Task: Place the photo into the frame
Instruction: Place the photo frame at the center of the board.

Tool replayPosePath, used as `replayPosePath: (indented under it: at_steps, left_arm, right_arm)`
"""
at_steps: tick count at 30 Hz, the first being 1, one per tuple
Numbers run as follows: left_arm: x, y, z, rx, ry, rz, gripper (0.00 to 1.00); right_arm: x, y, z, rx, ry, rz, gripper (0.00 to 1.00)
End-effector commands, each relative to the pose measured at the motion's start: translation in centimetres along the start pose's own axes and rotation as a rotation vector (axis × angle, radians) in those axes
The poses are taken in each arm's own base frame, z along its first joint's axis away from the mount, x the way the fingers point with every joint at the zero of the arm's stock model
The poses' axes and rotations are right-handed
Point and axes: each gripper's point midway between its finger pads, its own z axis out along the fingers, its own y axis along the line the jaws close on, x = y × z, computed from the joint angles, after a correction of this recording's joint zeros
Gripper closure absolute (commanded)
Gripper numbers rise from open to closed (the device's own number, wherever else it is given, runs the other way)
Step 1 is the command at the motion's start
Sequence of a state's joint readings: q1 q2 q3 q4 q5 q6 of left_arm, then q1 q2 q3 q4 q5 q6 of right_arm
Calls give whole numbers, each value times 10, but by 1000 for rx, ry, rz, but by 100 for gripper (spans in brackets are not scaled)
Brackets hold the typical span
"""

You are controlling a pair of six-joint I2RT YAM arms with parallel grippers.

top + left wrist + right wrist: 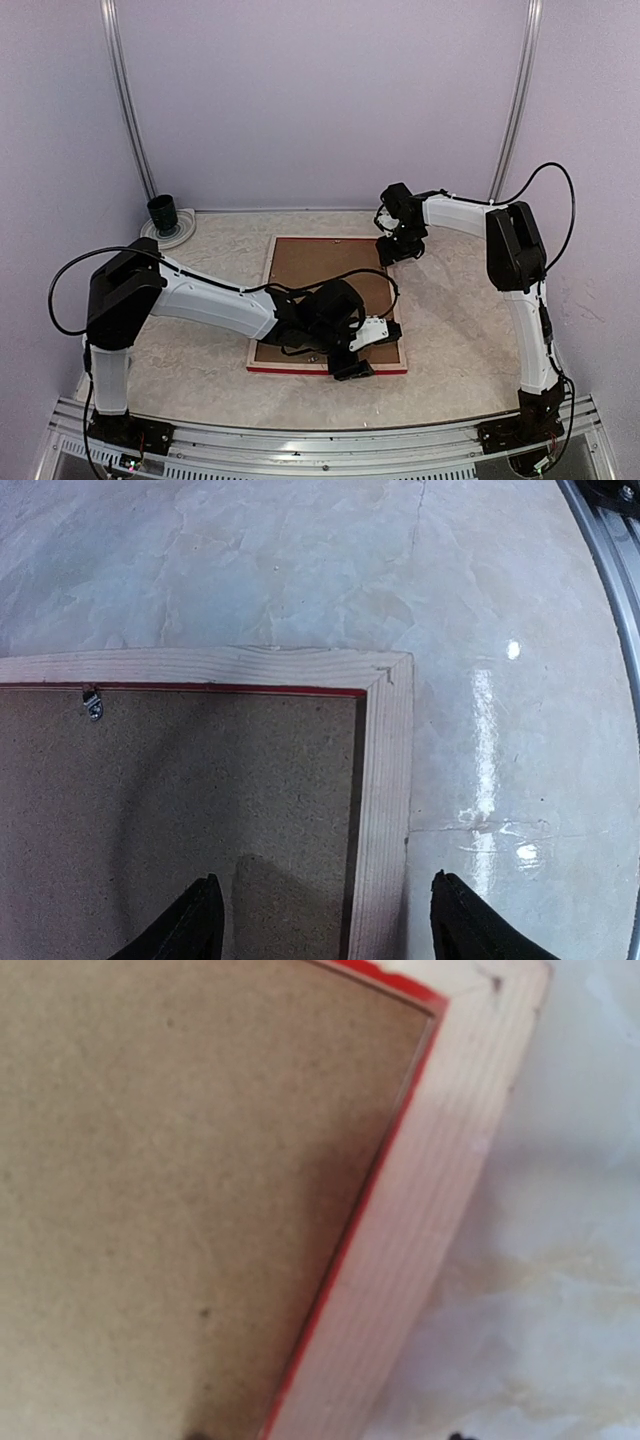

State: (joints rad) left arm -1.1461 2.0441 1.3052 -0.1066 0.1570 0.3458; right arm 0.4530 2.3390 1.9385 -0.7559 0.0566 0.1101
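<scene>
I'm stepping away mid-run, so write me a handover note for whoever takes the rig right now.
Left gripper: open, above the frame at its near right corner.
Right gripper: apparently open, above its far right corner.
The frame lies face down on the table with the brown backing board in it.
Photo: not in view; possibly under the board, cannot tell.
To do: confirm the photo is inside, then likely secure the backing.

Lilac walls (pixel 320 100), pale marbled tabletop (pixel 450 325)
</scene>
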Motion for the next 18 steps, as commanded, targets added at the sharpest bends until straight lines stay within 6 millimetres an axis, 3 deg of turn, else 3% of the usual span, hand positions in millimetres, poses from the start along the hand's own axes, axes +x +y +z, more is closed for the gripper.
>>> replayPosePath:
  at_steps: [1,11,18]
  left_arm:
    - [-2,0,8,-15,21,36,30]
    - [10,1,20,-31,61,22,50]
    - [19,2,26,-44,79,4,70]
  right_arm:
    - [9,-1,-10,-5,31,7,46]
    - [16,-5,-5,18,57,14,46]
    - [22,-2,-3,51,78,-3,46]
